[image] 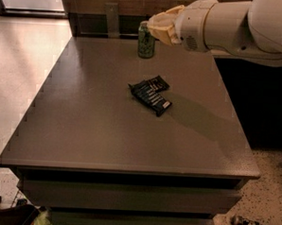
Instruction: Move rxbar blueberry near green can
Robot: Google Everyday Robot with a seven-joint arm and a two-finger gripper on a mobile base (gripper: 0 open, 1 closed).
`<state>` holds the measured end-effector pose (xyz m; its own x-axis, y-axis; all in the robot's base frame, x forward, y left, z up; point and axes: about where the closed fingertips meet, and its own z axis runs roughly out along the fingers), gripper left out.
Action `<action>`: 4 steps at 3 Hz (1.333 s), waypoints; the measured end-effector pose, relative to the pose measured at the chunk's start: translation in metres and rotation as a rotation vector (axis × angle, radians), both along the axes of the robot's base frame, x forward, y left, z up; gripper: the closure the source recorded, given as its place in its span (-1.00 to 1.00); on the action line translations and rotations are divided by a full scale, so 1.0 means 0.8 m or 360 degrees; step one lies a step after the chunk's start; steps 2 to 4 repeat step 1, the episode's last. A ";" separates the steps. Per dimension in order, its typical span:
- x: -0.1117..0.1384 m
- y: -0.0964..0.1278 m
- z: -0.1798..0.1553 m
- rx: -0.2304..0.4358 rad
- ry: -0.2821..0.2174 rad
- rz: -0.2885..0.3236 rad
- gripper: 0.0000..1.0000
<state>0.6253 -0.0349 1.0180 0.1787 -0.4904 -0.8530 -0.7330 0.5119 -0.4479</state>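
Hovering over the far side of the table (82, 144), the end effector (162, 28) sits just beside the top rim of the green can (145, 41), at about 3 o'clock from it. Whether it is open or closed cannot be told from this angle, and nothing can be seen in its grasp. The rxbar blueberry (149, 98) lies flat near the middle of the table, at roughly 6 o'clock from the end effector and well apart from it. Its long axis runs from 10 o'clock to 4 o'clock, with the small white patch at the 4 o'clock end. A second dark bar (156, 83) rests against its far side, touching or slightly overlapping it, at about 1 o'clock. The can stands at 12 o'clock from the bar, with bare table between them. By this reading, the reach has to come back toward 6 o'clock and downward. The wrist would need turning so that the jaws close across the bar's short side, without catching the neighbouring bar.
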 end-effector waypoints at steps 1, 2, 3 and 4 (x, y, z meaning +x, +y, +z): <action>-0.002 0.003 0.002 -0.0002 -0.0004 0.0006 -0.28; -0.002 0.003 0.002 -0.0002 -0.0004 0.0006 -0.28; -0.002 0.003 0.002 -0.0002 -0.0004 0.0006 -0.28; -0.002 0.003 0.002 -0.0002 -0.0004 0.0006 -0.28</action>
